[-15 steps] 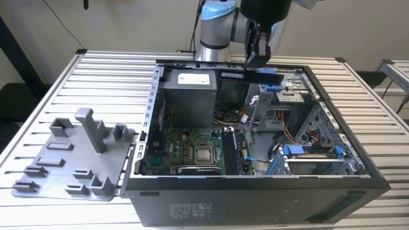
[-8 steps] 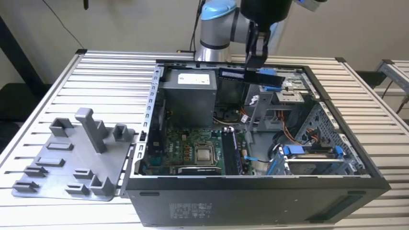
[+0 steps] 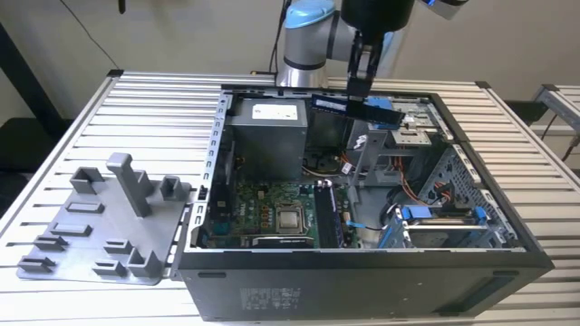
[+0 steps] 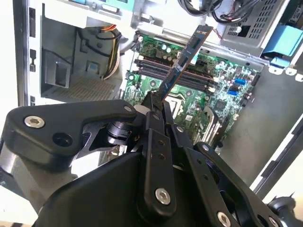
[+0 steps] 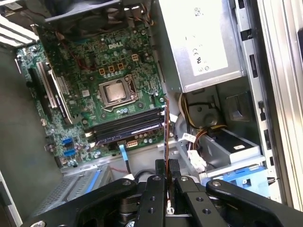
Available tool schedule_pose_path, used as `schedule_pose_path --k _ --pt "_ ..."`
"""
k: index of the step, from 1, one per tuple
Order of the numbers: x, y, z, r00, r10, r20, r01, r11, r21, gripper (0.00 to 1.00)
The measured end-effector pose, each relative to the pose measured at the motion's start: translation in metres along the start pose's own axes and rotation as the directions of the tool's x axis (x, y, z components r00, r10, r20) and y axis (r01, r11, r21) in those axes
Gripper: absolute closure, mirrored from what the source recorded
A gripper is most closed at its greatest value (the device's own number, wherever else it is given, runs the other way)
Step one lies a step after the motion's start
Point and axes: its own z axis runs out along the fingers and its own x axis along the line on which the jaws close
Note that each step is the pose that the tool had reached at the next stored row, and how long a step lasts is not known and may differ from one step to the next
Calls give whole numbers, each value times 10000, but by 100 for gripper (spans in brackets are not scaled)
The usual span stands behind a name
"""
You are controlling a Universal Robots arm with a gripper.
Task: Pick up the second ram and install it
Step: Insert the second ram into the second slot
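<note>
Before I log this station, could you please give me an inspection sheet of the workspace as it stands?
Surface: slatted metal table carrying an open computer case.
Job's things: second ram held in the air over the case's interior, not yet seated in the memory slots on the motherboard.
Clutter: grey fixture tray with a tall post, beside the case at the exterior view's left.
Grippers: claw shut on the second ram.
Cables: orange wires inside the case near the drive bays.
Surroundings: arm's base behind the case, with a plain wall beyond.
</note>
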Motion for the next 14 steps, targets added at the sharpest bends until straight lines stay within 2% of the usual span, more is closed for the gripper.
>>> schedule_pose_path --k 4,7,11,14 --pt "0 0 1 9985 539 -19 -539 9985 31 86" --pt "0 0 1 9955 947 -33 -947 9955 56 86" --pt "0 0 2 9881 1537 -51 -1536 9881 92 86" --pt "0 0 3 9800 1988 -64 -1987 9800 121 86"
